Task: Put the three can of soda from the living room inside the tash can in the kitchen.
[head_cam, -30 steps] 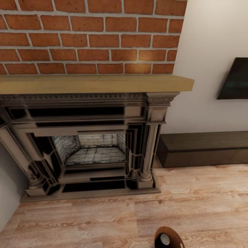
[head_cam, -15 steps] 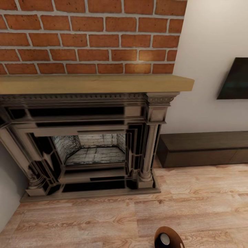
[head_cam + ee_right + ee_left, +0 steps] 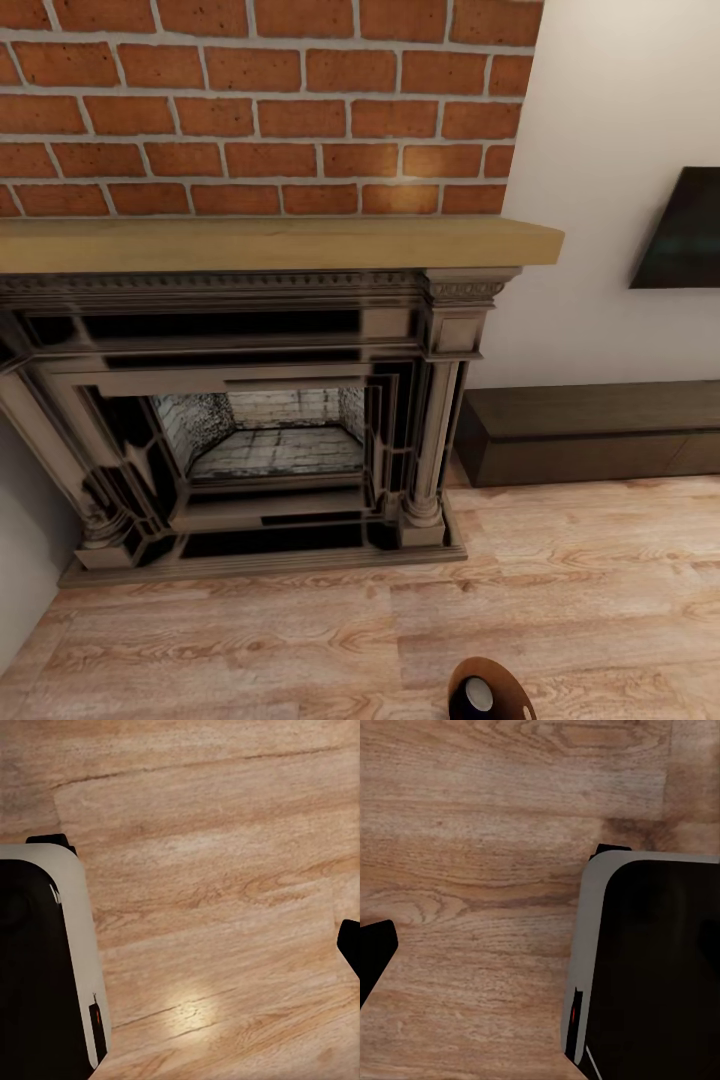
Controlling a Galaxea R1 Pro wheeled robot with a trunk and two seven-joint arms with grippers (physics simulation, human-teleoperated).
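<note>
Can (image 3: 478, 693): showing as one small silver top, sitting upright inside the bin at the bottom edge of the head view; colour of the side being hidden by the bin wall.
Other cans: being looked for, judging by the task; not yet told apart anywhere on the floor, bench or mantel.
Handling: likely being light, thin-walled and smooth, so slipping under a loose pinch and denting under a hard one; calling for a pinch across the round side at mid-height, staying off the lid rim.
Bin (image 3: 500, 678): standing on the floor close in front of the robot, coppery inside facing up, rim partly cut off by the picture edge; likely being light and stiff, best taken by the rim or the handle slot, the slot just showing near the right of the rim.
Place: being in the living room, not the kitchen, so carrying the bin or the cans across is yet to come.
Floor (image 3: 300, 630): running as light wood planks under everything.
Fireplace (image 3: 270, 420): standing well beyond the bin, dark surround under a pale mantel (image 3: 280, 243), red brick (image 3: 250, 100) above.
Bench (image 3: 590, 430): lying low and dark along the wall, right of the fireplace.
Television (image 3: 690, 230): hanging above the bench.
Left gripper (image 3: 373, 954): pointing down at bare planks beside the robot's base (image 3: 660, 960), one dark tip showing; spread or pressed together, cannot tell.
Right gripper (image 3: 351, 943): likewise hanging over planks, one dark tip at the edge; cannot tell.
</note>
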